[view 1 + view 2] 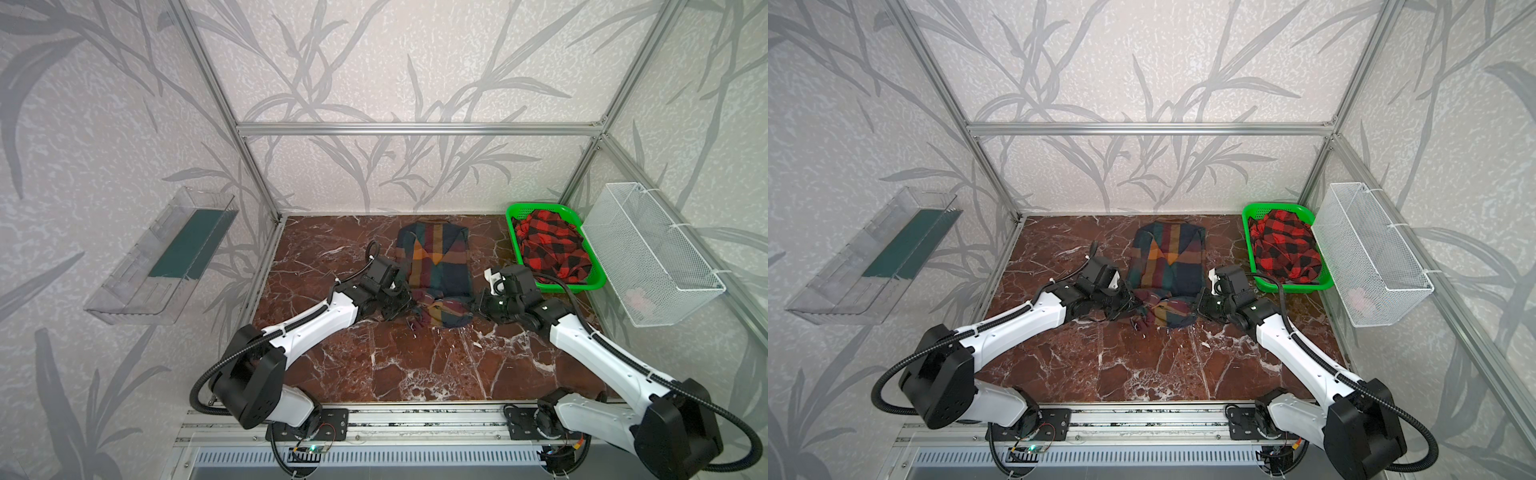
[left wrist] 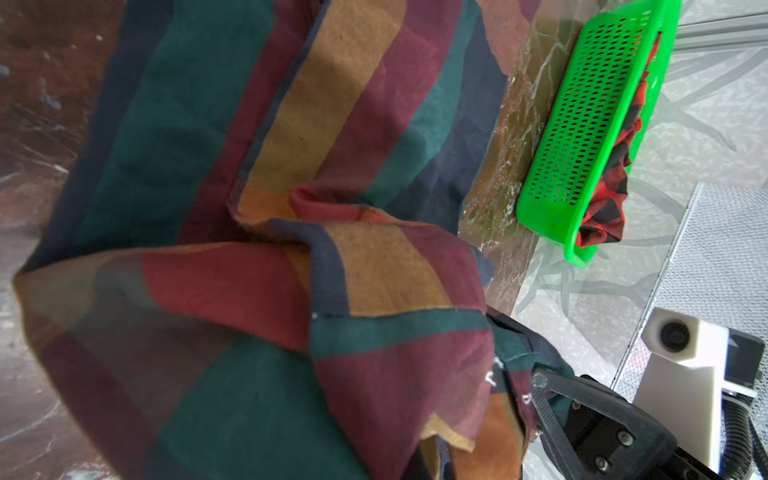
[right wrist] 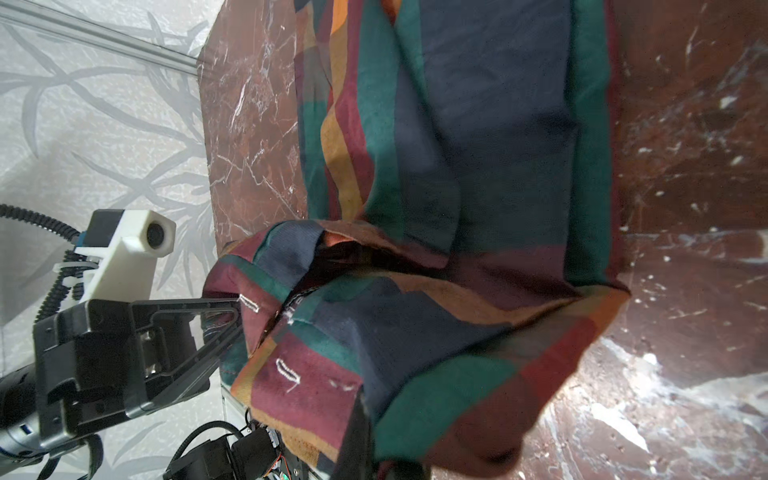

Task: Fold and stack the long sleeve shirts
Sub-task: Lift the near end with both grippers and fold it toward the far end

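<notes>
Item 1, block-plaid shirt point(image 1: 434, 266): mid-surface point(image 1: 395, 365), sleeves tucked in, near hem raised. Left end effector point(image 1: 409, 306) and right end effector point(image 1: 473, 306) both clenched on hem corners. We judge halving fold underway.
Item 2, red-and-black check shirt point(image 1: 552, 245): crumpled in green basket point(image 1: 512, 216), unfolded. Stack unstarted.

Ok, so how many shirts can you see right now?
2. The multicolour plaid shirt lies on the table; the red-and-black check shirt sits bunched in the green basket. Another could hide beneath it.
</notes>
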Controlling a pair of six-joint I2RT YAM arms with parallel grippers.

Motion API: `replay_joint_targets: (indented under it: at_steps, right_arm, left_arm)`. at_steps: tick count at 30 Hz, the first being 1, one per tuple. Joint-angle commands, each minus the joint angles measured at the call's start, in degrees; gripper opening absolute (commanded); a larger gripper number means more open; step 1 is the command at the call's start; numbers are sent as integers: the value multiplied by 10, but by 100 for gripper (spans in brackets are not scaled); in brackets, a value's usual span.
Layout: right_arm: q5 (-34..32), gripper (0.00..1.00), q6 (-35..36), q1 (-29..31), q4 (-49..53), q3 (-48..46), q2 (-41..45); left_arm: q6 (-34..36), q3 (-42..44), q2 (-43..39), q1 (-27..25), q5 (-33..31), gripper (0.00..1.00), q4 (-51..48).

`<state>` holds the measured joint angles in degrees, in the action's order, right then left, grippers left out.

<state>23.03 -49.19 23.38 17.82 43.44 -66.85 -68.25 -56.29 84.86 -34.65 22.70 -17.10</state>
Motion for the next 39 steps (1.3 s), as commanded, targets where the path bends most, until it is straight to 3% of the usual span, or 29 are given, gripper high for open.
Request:
replay_joint_targets:
  at_steps: [1,15,35,39]
  right_arm:
    - [14,0,12,-11,-28,22,-21]
    - [32,0,18,-52,-71,59,-117]
    - [34,0,23,-78,-100,117,-223]
    - [34,0,23,-82,-100,129,-248]
  left_arm:
    - [21,-36,26,13,22,0,-25]
    - [67,-121,112,61,27,0,-65]
    - [105,-243,227,87,30,0,-113]
    - [108,-263,245,92,30,5,-122]
